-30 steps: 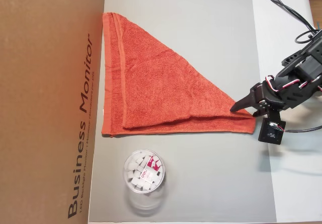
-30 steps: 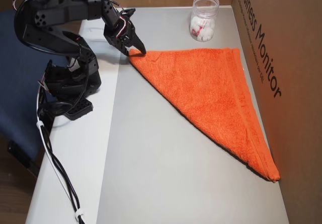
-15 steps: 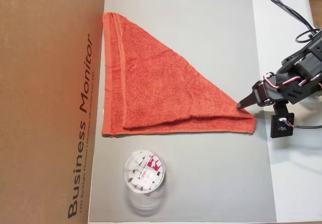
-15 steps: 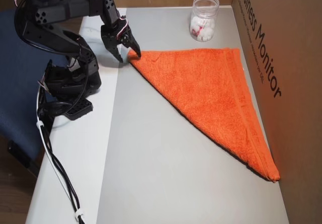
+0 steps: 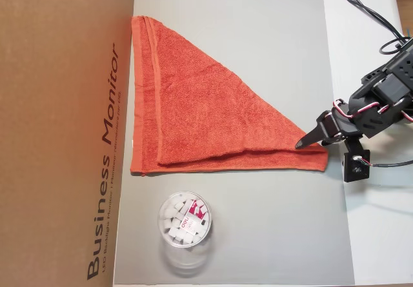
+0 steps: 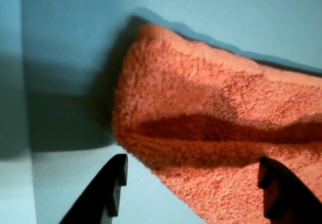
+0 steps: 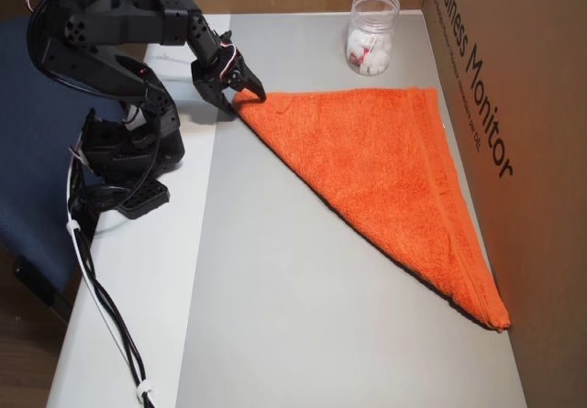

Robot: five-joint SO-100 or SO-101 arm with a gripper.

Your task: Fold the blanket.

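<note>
Wrist view, nearest first: end effector point(image 6: 191, 181) has both fingers point(image 6: 113, 183) spread wide with nothing between them, hanging over the pointed corner of the blanket point(image 6: 216, 133), one finger over bare grey mat point(image 6: 65, 43), the other over the pile

In an overhead view the blanket point(image 5: 193, 113) lies as a diagonal-folded triangle on the grey mat point(image 5: 258, 235), long hemmed edge at the far left against the cardboard box point(image 5: 58, 138), point at the right beside the arm; a top layer sits slightly short of the lower one along the bottom edge

Change over the last second: end effector point(image 5: 303, 145) was down at the tip, drew back right and up off it half a second ago, now has come back so its fingertip is at the tip again; blanket shape and place unchanged through all of it, corner not lifted

In another overhead view end effector point(image 7: 246, 94) is at the far-left point of the blanket point(image 7: 385, 170), apart-fingered, touching or just above, can't tell

Judgement: first fold is done, this looks like a regrasp try at the corner for a second fold; no grip yet, so no progress made in this second

Plastic jar point(image 5: 184, 219) of white pieces sits on the mat below the blanket, untouched; far beyond, the white counter point(image 7: 138, 270) carries the arm base and cable
</note>
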